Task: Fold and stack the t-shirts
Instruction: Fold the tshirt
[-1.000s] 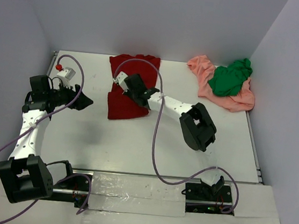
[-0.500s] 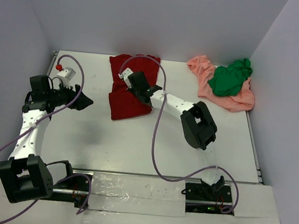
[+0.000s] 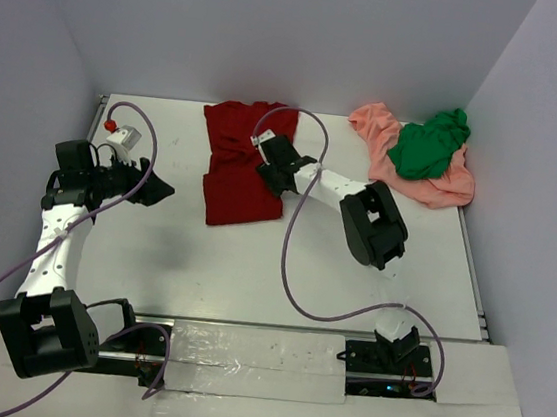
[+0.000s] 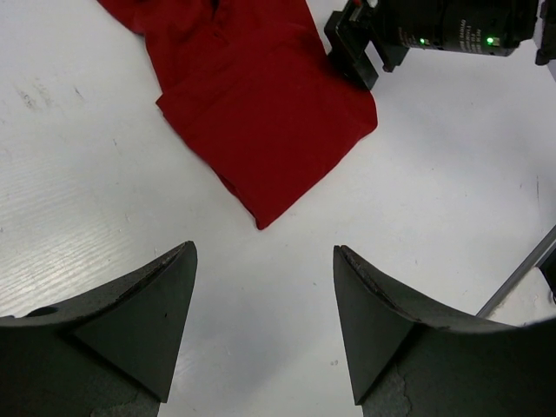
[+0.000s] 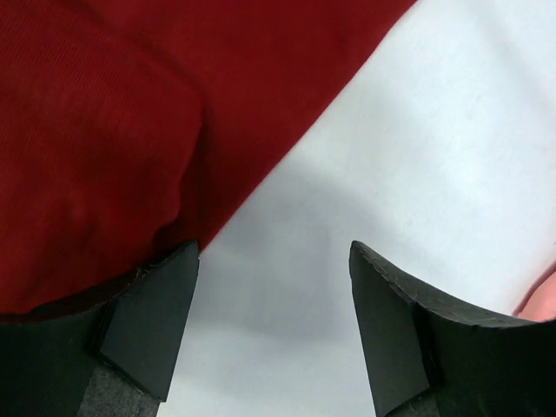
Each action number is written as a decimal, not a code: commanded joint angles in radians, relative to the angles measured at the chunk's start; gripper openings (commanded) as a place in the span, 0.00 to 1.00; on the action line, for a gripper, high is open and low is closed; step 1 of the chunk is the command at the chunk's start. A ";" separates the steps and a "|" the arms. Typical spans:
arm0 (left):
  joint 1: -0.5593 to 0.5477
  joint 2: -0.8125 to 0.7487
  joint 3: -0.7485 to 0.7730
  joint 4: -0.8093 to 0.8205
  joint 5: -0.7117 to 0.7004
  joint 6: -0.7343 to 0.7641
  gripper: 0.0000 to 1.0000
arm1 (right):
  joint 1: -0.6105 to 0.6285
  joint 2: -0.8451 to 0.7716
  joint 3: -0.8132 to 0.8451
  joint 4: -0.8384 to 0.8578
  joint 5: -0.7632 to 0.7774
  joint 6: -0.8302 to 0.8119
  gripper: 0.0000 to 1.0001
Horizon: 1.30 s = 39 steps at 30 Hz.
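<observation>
A large dark red cloth t-shirt lies on the white table, left of its far middle. The near half is a flat, squared panel and the far end, close to the back wall, is rumpled. The right gripper sits low at the shirt's right edge with its jaws spread wide and nothing clamped between them. In its wrist camera, the left finger rests at the hem of the dark red t-shirt and the right finger stands over bare tabletop. A sliver of pink shows at the right border of that view. The left gripper hovers well to the left of the shirt, also open and empty. Its two dark fingers frame only white surface, with the near corner of the dark red t-shirt just beyond them. From that camera, two small green lights glow on the black body of the right arm's wrist. Small white lettering can be made out on it. In the far right corner, well apart from the red shirt, a bright green cloth t-shirt is bunched on top of a crumpled salmon-pink cloth t-shirt, which spreads out on both sides beneath it. On the left gripper sits a small white camera with a red plug, joined to a purple cable. A second purple cable loops from the right arm across the table to its base. A white panel patched with clear tape runs along the near edge between the two arm bases.
</observation>
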 commanded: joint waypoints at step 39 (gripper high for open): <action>0.006 -0.099 -0.023 0.079 -0.023 -0.017 0.73 | 0.356 -0.130 -0.477 0.481 0.131 -0.730 0.78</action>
